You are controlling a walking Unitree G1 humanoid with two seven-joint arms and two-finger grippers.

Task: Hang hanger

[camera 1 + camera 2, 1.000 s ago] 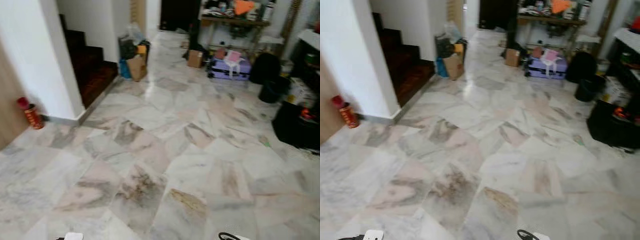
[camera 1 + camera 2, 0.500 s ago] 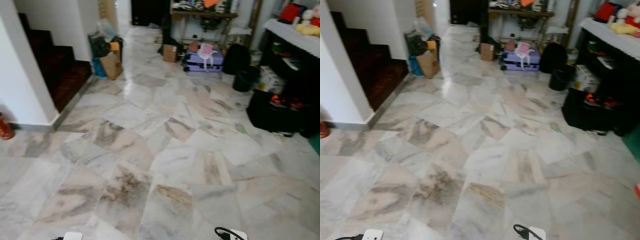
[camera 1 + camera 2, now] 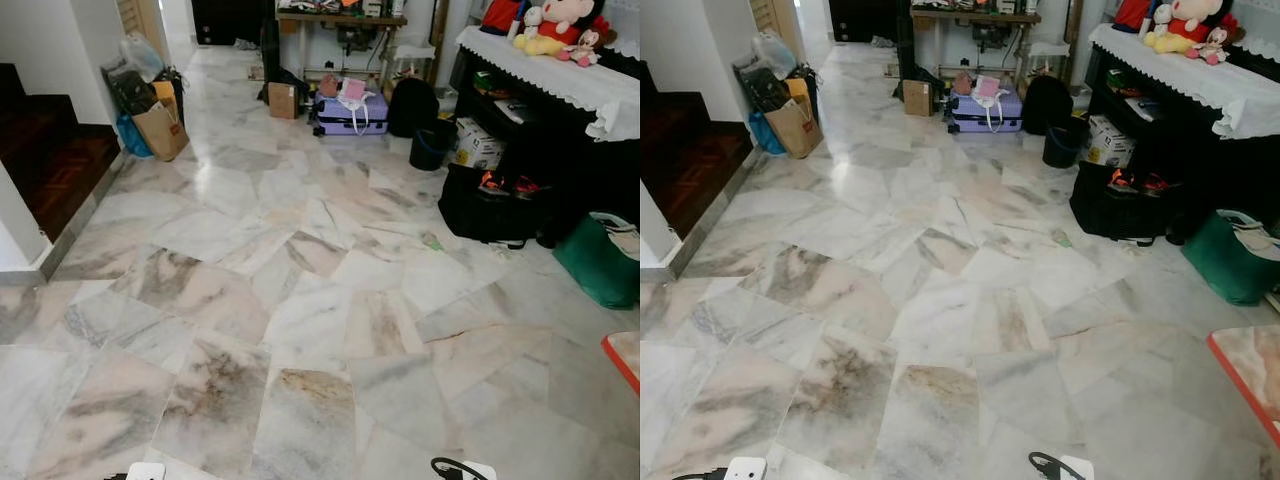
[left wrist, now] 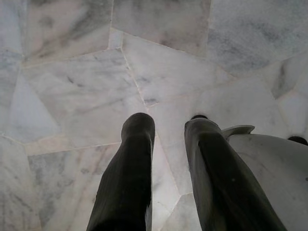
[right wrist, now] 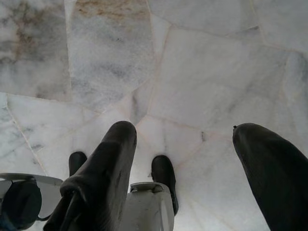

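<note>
Hanger placement cannot be told from these views, and neither claw holds anything. The left gripper (image 4: 168,120) hangs low over the marble floor (image 3: 300,300) with its two black fingers (image 4: 134,168) set a narrow gap apart, bare tile showing between them and a pale curved part of the robot's body (image 4: 269,168) just beside them. The right gripper (image 5: 184,127) also points down at the floor, its fingers (image 5: 108,168) spread wide with nothing between them but tile and a white and black part of the robot (image 5: 149,202) below. Further out, the floor of irregular grey, pink and brown-veined slabs runs away from the robot towards a cluttered far end. On the robot's left, dark wooden stairs (image 3: 45,150) rise behind a white wall, and a brown paper bag (image 3: 160,128) stands near them among other bags. At the far end a cardboard box (image 3: 281,99) sits just beside a purple suitcase (image 3: 345,113), with a black backpack (image 3: 410,105) and a black bucket (image 3: 432,150) near it. On the right, a table with a white lace cloth (image 3: 560,80) carries a plush toy (image 3: 560,20); a black bag (image 3: 485,205) and a green bag (image 3: 598,262) lie on the floor in front of it.
</note>
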